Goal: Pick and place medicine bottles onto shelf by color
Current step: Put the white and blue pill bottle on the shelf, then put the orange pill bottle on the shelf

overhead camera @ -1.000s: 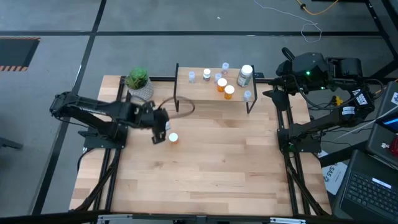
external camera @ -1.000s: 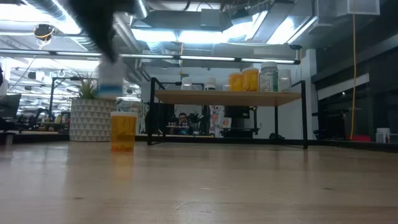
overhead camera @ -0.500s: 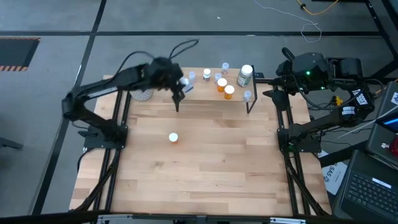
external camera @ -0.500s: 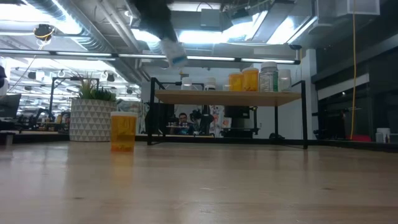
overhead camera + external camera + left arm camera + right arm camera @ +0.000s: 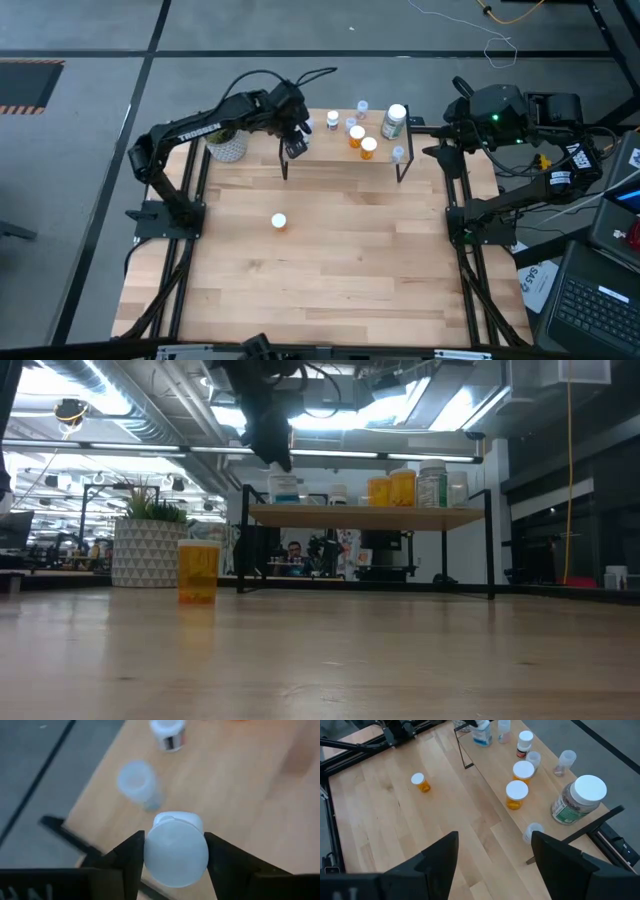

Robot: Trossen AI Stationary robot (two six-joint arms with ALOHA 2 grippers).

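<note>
Left end effector (image 5: 175, 857) grips white-capped bottle (image 5: 176, 851) over shelf (image 5: 235, 780) corner.

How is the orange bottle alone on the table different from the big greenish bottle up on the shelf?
The orange bottle is smaller and stands alone on the table; the greenish bottle is larger and stands on the shelf among others. The orange one looks plain amber; the greenish one bears a printed label. Both stand upright with white caps.

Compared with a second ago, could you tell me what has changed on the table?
The left gripper carried a pale-blue bottle up from beside the orange bottle on the table to the shelf's left end, jaws still around it. The orange bottle, shelf bottles and right gripper stayed put.
</note>
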